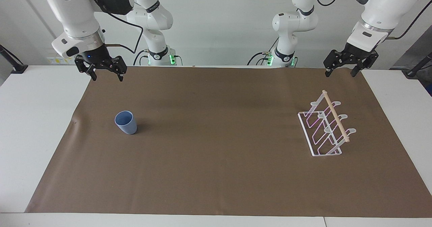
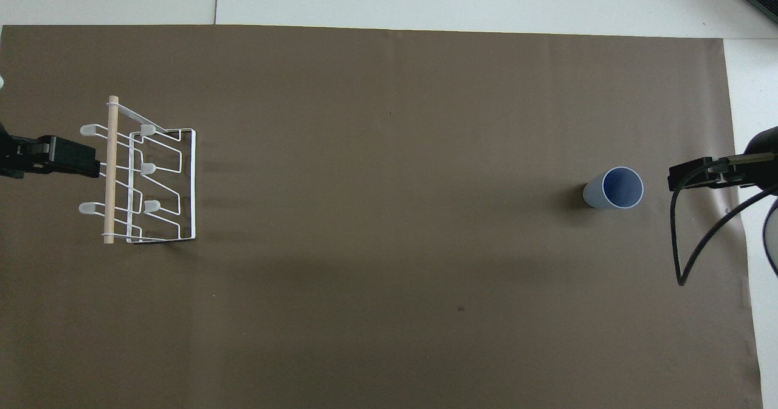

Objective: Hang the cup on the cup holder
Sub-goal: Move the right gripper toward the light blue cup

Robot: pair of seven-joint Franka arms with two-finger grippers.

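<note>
- The cup (image 1: 126,122) stands upright on the brown mat (image 1: 216,173), mouth up, with nothing visible inside it.
- The cup is a small light-blue tumbler, handleless and unmarked, tapering towards its base; the inner wall reads a deeper blue in the overhead view.
- The right gripper (image 1: 105,79) hangs in the air over the mat's edge at the right arm's end of the table, fingers spread apart and holding nothing; the cup sits on the mat below it, well apart.
- The cup holder (image 1: 326,127) rests on the mat toward the left arm's end: a white wire rack with a rectangular base, slanted looped prongs with rounded tips, and a light wooden rod (image 1: 335,116) along its top. No cup hangs on it.
- The left gripper (image 1: 341,74) waits in the air over the mat's edge, fingers likewise apart and empty; the rack lies below it, clear of any contact.
- Cup and rack sit well apart, at the mat's two ends.
</note>
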